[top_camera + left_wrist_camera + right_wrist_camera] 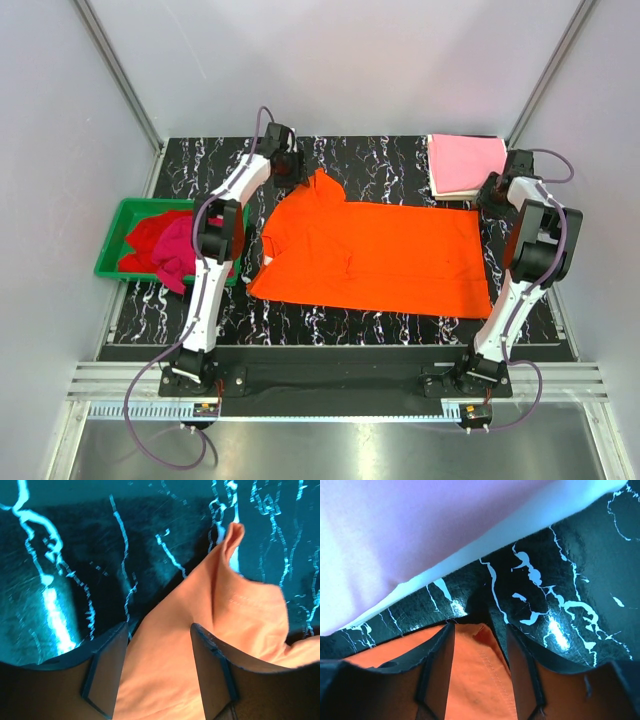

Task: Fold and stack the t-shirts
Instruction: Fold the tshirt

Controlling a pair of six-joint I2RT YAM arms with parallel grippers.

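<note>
A bright orange t-shirt (370,255) lies spread flat in the middle of the black marbled mat, one sleeve bunched up at its far left. My left gripper (288,172) is open at that sleeve, and orange cloth (240,610) lies between its jaws (159,627). My right gripper (492,195) is open over the shirt's far right corner, with the hemmed orange corner (475,680) between its jaws (480,627). A folded pink t-shirt (467,160) lies on a cream-white one (445,192) at the back right; both show in the right wrist view, pink (395,530) over white (520,525).
A green plastic bin (110,255) stands at the left edge of the mat and holds a red shirt (145,235) and a crimson-magenta one (178,250), which hangs over its front rim. Grey walls surround the mat (380,155).
</note>
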